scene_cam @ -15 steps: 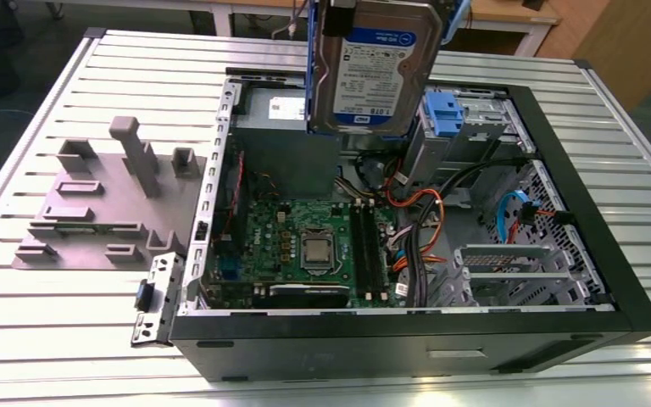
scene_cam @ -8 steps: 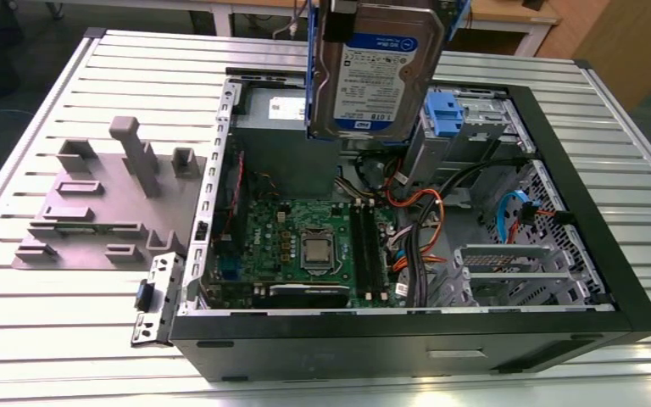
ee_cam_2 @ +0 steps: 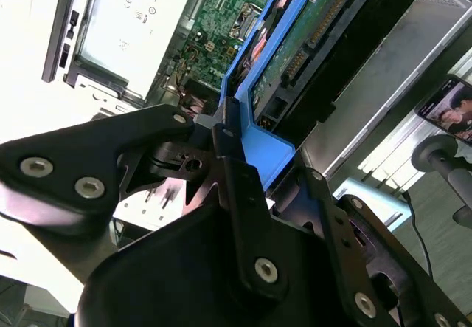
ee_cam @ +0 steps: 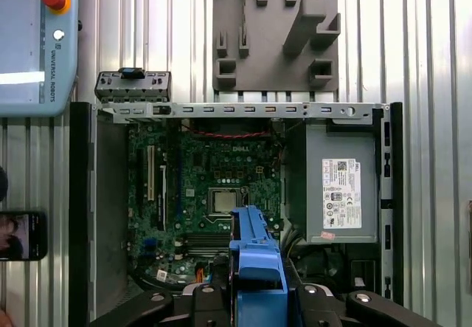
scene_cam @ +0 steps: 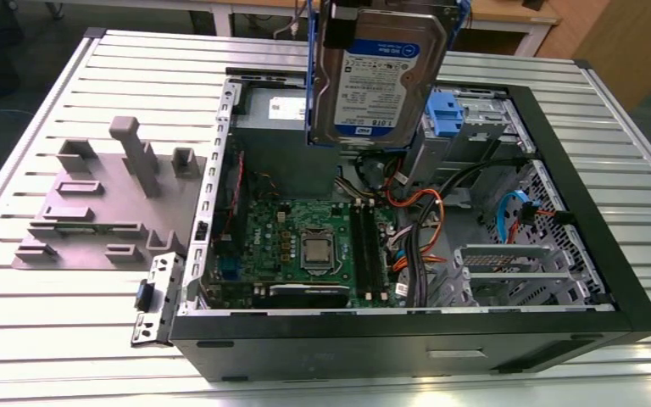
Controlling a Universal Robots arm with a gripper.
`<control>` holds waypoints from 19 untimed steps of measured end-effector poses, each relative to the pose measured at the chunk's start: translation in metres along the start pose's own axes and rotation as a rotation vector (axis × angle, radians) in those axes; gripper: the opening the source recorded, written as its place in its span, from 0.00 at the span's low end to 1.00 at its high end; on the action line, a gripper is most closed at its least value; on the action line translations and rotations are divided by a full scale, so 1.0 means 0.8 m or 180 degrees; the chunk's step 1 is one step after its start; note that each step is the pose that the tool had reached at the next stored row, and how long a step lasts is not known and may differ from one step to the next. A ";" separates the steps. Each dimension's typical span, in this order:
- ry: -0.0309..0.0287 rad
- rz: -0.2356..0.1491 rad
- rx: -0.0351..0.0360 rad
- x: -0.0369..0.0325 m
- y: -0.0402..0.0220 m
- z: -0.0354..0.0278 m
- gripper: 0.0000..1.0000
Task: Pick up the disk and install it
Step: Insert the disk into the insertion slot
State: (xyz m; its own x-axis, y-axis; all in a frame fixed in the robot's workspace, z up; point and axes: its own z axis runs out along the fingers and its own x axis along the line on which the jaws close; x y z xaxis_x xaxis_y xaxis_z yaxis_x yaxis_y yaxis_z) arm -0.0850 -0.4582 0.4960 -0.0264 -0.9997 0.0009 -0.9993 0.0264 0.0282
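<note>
Fingers (ee_cam_2: 240, 194) of the end effector (ee_cam_2: 262, 150) are clenched on the blue frame of the disk (ee_cam_2: 324, 39), which is off the surface (scene_cam: 31, 331) and held in the air above the open computer case (scene_cam: 416, 326); in the exterior view the disk (scene_cam: 376, 76) stands on edge, its white-and-blue label facing the camera, over the rear part of the case; the circuit board (scene_cam: 303, 229) lies flat on the case floor below, with a bundle of orange and black cables (scene_cam: 416, 212) just beside it toward the exterior view's right; a small blue bracket (scene_cam: 447, 110) sits inside the case close behind the disk; in the first wrist view the blue frame (ee_cam: 254, 260) juts out from the end effector (ee_cam: 254, 301) over the board, and a grey metal box with a white sticker (ee_cam: 343, 187) fills one corner of the case; a grey moulded fixture plate (scene_cam: 99, 203) lies on the ribbed metal surface beside the case, on the exterior view's left, apart from the disk; the second wrist view shows the drive's connector edge and green underside tilted above the case interior.
</note>
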 end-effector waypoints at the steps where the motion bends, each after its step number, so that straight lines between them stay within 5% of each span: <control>1: 0.0000 0.0000 0.0000 0.0000 0.0000 0.0000 0.36; 8: 0.0000 -0.0001 0.0000 0.0035 -0.0003 0.0000 0.36; 19: 0.0000 0.0000 0.0000 0.0414 -0.0013 0.0026 0.36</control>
State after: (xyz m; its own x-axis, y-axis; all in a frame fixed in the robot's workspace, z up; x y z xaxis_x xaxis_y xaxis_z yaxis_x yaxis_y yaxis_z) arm -0.0850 -0.4913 0.4939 -0.0263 -0.9997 0.0008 -0.9993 0.0263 0.0281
